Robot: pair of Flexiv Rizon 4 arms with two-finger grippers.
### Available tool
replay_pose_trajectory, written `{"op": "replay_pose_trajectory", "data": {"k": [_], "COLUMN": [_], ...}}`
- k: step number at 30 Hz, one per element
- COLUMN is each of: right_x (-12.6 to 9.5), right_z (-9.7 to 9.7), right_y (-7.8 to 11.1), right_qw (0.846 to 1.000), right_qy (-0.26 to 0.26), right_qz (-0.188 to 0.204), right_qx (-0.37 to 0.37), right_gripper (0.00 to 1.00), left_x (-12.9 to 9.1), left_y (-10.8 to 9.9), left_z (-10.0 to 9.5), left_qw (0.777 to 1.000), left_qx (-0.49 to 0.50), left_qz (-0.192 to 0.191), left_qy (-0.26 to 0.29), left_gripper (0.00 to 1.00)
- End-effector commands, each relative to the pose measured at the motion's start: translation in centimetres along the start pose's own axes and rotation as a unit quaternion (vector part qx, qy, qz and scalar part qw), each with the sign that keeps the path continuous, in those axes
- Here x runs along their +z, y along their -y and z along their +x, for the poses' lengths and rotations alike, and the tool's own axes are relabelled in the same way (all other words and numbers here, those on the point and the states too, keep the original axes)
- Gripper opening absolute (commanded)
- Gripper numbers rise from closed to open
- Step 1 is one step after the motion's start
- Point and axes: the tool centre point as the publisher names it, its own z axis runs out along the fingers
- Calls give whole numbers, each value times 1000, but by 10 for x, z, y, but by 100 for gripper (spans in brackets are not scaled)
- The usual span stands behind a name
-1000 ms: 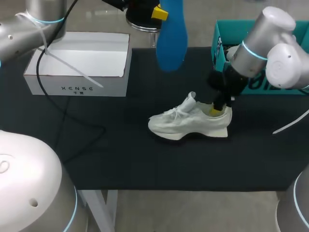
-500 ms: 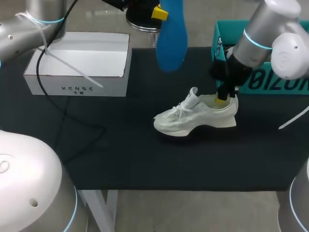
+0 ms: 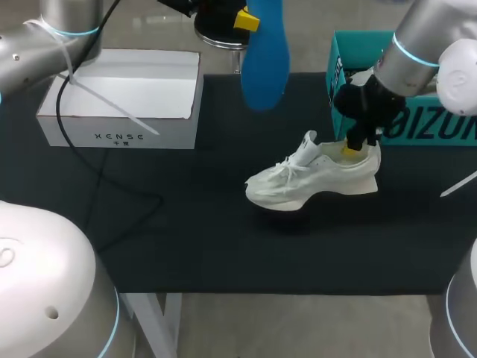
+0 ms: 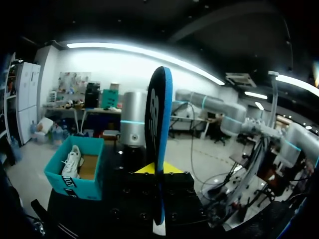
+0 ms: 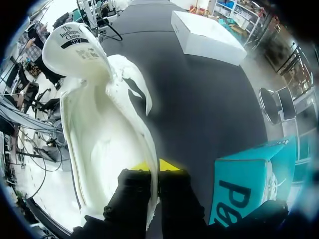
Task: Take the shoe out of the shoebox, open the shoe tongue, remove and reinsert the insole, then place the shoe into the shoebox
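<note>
A white shoe (image 3: 313, 179) hangs just over the black mat, toe pointing left and heel end higher. My right gripper (image 3: 350, 151) is shut on its heel collar. In the right wrist view the collar wall sits pinched between the yellow tips of that gripper (image 5: 154, 165), with the shoe's bare inside (image 5: 99, 144) and raised tongue (image 5: 79, 45) ahead. The blue insole (image 3: 264, 52) is held high over the mat's far edge, my left gripper (image 3: 250, 21) shut on it. In the left wrist view the insole (image 4: 159, 129) stands edge-on between the fingers of the left gripper (image 4: 158, 169). The teal shoebox (image 3: 425, 123) stands far right.
A white box (image 3: 123, 97) lies at the far left of the black mat (image 3: 186, 239). A black cable (image 3: 119, 216) trails across the mat's left part. Inside the teal shoebox (image 4: 75, 184) lies another white shoe (image 4: 72, 162).
My right gripper has carried the shoe to the right and slightly away from me, towards the teal shoebox. The left arm and the insole have stayed in place.
</note>
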Motion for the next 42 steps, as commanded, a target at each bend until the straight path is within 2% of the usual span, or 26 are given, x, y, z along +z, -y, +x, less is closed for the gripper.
{"op": "replay_pose_trajectory", "data": {"k": [1, 3, 5, 6, 8, 9, 10, 11, 14, 16, 17, 18, 34, 35, 37, 38, 41, 42], "right_x": [-1, -1, -16, -24, -35, -44, -48, -52, -54, -50, -48, -45, -45, -44, -41, -39, -33, -30], "right_z": [-1, -1, -3, 1, 14, 29, 42, 56, 85, 91, 90, 87, 87, 87, 87, 88, 94, 96], "right_y": [-1, -1, 22, 37, 59, 77, 89, 98, 104, 93, 86, 77, 77, 73, 62, 56, 40, 35], "right_qw": [1000, 1000, 985, 965, 924, 880, 842, 822, 800, 785, 788, 811, 811, 810, 795, 798, 788, 787], "right_qy": [-1, -1, 53, 85, 138, 180, 212, 233, 252, 261, 255, 244, 244, 260, 270, 281, 299, 313], "right_qz": [1, 1, -45, -59, -76, -98, -117, -118, -110, -115, -111, -105, -105, -93, -104, -93, -90, -76], "right_qx": [0, 0, 155, 243, 349, 429, 482, 507, 534, 550, 549, 521, 521, 518, 533, 524, 530, 527], "right_gripper": [0, 0, 0, 0, 0, 0, 0, 0, 0, 0, 0, 0, 0, 0, 0, 0, 0, 0], "left_x": [1, 1, 1, 1, 1, 1, 1, 1, 1, 1, 1, 1, 1, 1, 1, 1, 1, 1], "left_y": [0, 0, 0, 0, 0, 0, 0, 0, 0, 0, 0, 0, 0, 0, 0, 0, 0, 0], "left_z": [-1, -1, -1, -1, -1, -1, -1, -1, -1, -1, -1, -1, -1, -1, -1, -1, -1, -1], "left_qw": [1000, 1000, 1000, 1000, 1000, 1000, 1000, 1000, 1000, 1000, 1000, 1000, 1000, 1000, 1000, 1000, 1000, 1000], "left_qx": [0, 0, 0, 0, 0, 0, 0, 0, 0, 0, 0, 0, 0, 0, 0, 0, 0, 0], "left_qz": [0, 0, 0, 0, 0, 0, 0, 0, 0, 0, 0, 0, 0, 0, 0, 0, 0, 0], "left_qy": [0, 0, 0, 0, 0, 0, 0, 0, 0, 0, 0, 0, 0, 0, 0, 0, 0, 0], "left_gripper": [0, 0, 0, 0, 0, 0, 0, 0, 0, 0, 0, 0, 0, 0, 0, 0, 0, 0]}}
